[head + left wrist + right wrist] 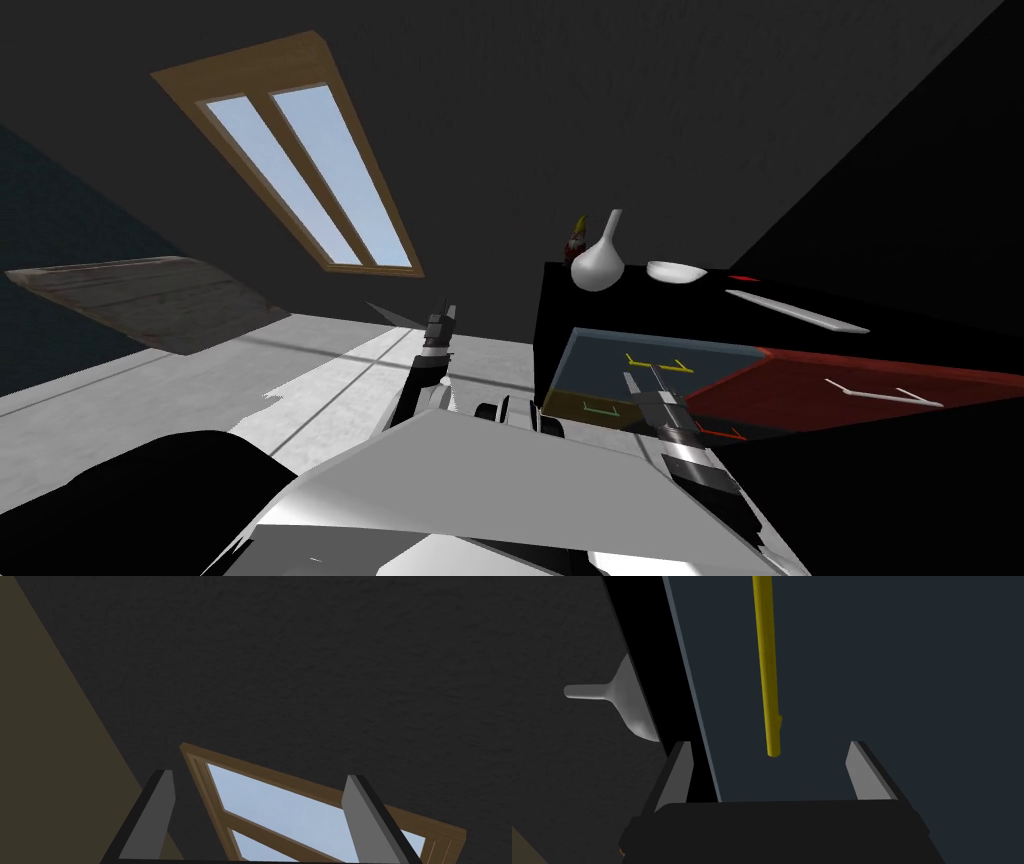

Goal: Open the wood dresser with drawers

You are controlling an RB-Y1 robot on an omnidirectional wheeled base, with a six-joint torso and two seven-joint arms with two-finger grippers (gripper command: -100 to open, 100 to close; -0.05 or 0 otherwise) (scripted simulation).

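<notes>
Dark room with a wood-framed window (300,170). The dresser (560,320) sits to my right front, and its top carries a white vase (600,262), a white bowl (676,270) and a small figurine (576,240). Right hand (769,746) faces the blue-grey drawer front (887,676), fingers spread wide, nothing held. The yellow handle (767,666) runs straight away from the hand, with only its near end lining up between the fingertips. Can't tell if the bar is actually inside the jaws yet or just ahead of them.

Main risk is closing here and catching only the tip of the bar. Grip would be marginal and would likely slip off on the pull. Even if it holds, the pull is off-centre on the handle, so the drawer may rack and bind.

One finger (679,773) hangs past the drawer's edge over the black gap beside it. Advancing as is could snag that edge or push the drawer shut.

A jerky pull could also rock the narrow-necked vase near the top's front edge.

Better to shift along the bar toward its middle before closing.

The red drawer front (800,390) is next door, so drifting that way means the wrong drawer. Left hand (258,775) is raised toward the window, fingers wide, empty, out of the way.
</notes>
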